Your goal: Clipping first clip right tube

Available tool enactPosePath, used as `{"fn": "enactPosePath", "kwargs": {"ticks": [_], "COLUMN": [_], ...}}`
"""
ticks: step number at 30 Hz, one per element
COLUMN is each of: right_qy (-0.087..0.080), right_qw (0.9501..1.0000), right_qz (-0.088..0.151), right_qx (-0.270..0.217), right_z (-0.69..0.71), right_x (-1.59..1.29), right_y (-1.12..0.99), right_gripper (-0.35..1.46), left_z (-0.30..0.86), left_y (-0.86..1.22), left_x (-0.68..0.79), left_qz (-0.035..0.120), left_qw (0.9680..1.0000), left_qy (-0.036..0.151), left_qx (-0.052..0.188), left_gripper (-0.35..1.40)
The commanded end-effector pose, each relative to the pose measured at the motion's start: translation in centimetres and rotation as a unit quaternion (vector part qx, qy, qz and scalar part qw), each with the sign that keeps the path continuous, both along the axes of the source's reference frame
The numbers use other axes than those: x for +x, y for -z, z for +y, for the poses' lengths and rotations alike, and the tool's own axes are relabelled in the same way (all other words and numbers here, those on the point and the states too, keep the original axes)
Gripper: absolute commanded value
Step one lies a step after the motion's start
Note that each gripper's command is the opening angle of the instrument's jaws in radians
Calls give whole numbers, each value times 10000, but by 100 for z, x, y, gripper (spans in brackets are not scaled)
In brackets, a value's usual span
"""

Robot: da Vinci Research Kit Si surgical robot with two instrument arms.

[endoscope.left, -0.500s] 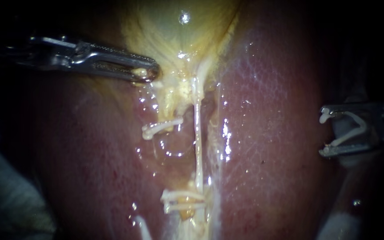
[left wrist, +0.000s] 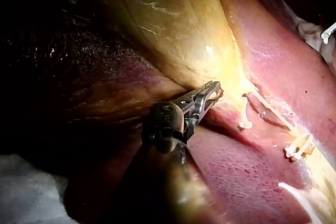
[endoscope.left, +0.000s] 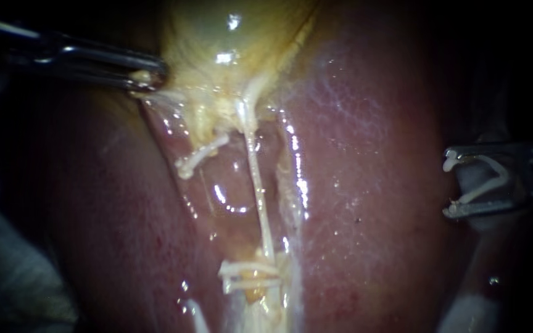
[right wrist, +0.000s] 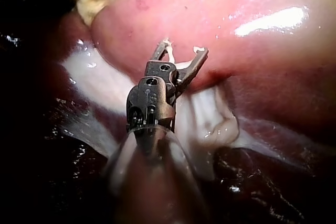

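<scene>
My left instrument (endoscope.left: 149,77) comes in at the upper left, its jaws shut on the yellow gallbladder's (endoscope.left: 217,37) lower edge; the left wrist view shows the same grip (left wrist: 212,92). A thin pale tube, the right tube (endoscope.left: 257,185), runs taut and slanted from the gallbladder down between the liver lobes (endoscope.left: 365,154). Left of it, a white clip (endoscope.left: 200,157) sits on a short stub. Two more white clips (endoscope.left: 248,275) lie at the tube's lower end. My right instrument (endoscope.left: 454,182) waits at the right edge, well clear of the tube. Its jaws stand wide apart around an open white clip (right wrist: 182,48).
White gauze (endoscope.left: 7,277) lies at the lower left beside the liver. A pale patch (endoscope.left: 470,308) shows at the lower right, under my right instrument. Wet, glistening tissue surrounds the tube. In the right wrist view whitish tissue (right wrist: 205,114) lies under the jaws.
My left instrument has pulled the gallbladder's edge up and to the left. The right tube now slants and the clipped stub has shifted left with it. My right instrument has not moved.
</scene>
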State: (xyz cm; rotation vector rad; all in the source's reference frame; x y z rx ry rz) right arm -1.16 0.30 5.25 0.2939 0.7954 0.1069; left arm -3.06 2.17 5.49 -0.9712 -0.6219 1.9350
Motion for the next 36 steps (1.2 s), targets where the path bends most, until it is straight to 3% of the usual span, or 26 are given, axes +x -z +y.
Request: {"fn": "enactPosePath", "kwargs": {"ticks": [1,9,16,27,36], "right_qy": [-4,44,178,-46,-307], "right_qw": [10000,9999,9965,9884,9812], "right_qz": [-4,105,676,1132,1186], "right_qx": [0,104,449,1008,1493], "right_z": [0,-1,-7,-25,-39], "right_x": [0,4,29,97,143], "right_y": [0,2,9,20,-2], "right_gripper": [50,50,50,50,50], "left_z": [1,-1,-1,-1,-2], "left_y": [1,3,4,4,4], "left_x": [-1,-3,-5,-7,-10], "left_qz": [-7,-10,-5,-2,5], "left_qw": [10000,10000,10000,10000,10000], "left_qy": [25,47,56,61,85], "left_qx": [6,2,2,2,26], "left_gripper": [-35,-35,-35,-35,-35]}}
